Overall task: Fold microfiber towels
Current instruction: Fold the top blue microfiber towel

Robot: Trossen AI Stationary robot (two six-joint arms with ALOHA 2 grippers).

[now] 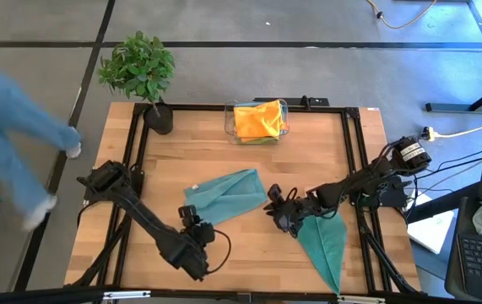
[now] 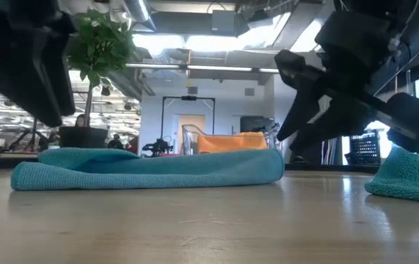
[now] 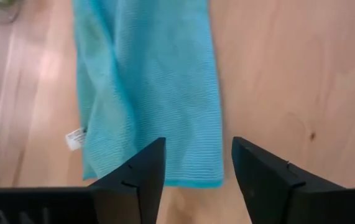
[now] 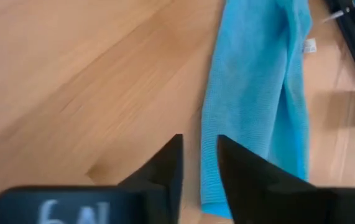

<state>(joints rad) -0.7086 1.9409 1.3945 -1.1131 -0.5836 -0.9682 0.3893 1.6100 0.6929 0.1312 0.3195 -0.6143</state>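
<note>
The folded teal towel (image 1: 226,195) is lying in the middle of the worktop (image 1: 249,156), its long axis running diagonally from the near left to the far right. The left pincer (image 1: 192,216) is hovering open at its near-left end, and the right pincer (image 1: 273,205) is waiting slightly open just beside its far-right end, both holding nothing. A second teal towel (image 1: 325,243) is lying near the right front corner with its tip pointing to the front edge, and an orange towel (image 1: 258,119) is sitting in the clear plastic bin (image 1: 230,124) at the far edge.

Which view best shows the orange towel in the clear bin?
The high view: the orange towel lies crumpled in the clear bin at the table's far edge, fully visible from above. The low view shows only its top edge behind the teal towel. Neither wrist view shows it.
</note>
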